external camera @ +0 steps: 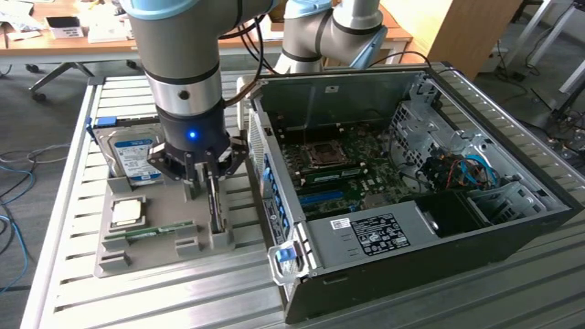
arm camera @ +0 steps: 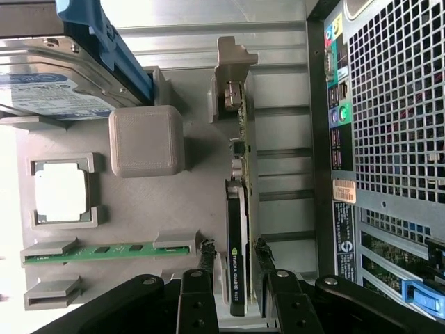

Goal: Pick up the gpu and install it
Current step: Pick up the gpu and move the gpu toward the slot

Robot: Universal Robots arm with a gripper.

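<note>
Now, our gripper (arm camera: 233,248) straddles the gpu (arm camera: 236,209) in its tray (arm camera: 160,209), grip we cannot tell; off-centre, it may tilt and jam.

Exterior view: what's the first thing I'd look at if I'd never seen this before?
Probably the big robot arm on the exterior view's left, with its gripper low at the gpu, which stands on edge in a gray tray. Then the open computer case on the exterior view's right, with its circuit board laid bare.
</note>
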